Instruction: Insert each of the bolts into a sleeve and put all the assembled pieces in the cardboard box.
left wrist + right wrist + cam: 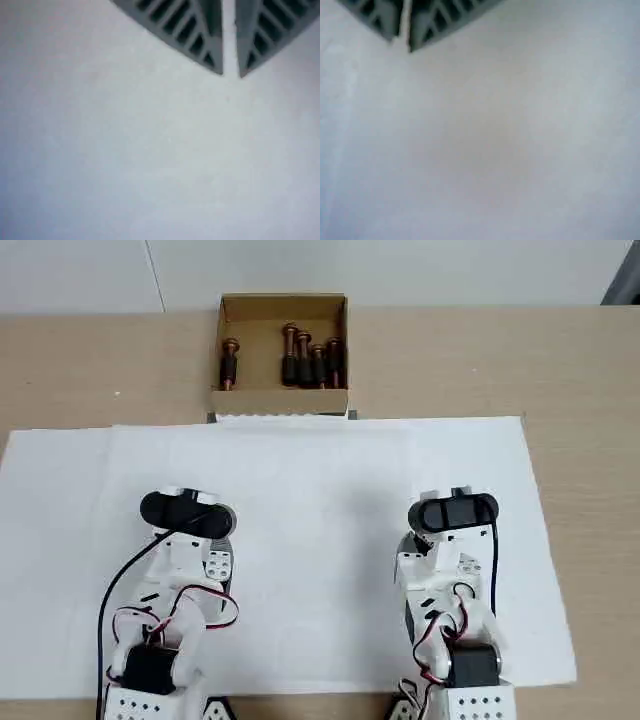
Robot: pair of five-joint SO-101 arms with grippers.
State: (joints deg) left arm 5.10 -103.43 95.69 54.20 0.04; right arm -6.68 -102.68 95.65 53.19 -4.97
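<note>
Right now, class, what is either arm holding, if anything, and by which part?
Nothing is held. Both arms' jaws stand nearly closed with only white paper between them; the assembled pieces lie in the cardboard box.

This looks like a robotics lab bench. A plain wooden table [580,360] stands against a bare white wall [400,270] with a white sheet [320,490] spread over it. One arm [175,580] and another arm [450,590], both with exposed wiring, sit at its near edge. A cardboard box [283,400] is toward the far edge.
</note>
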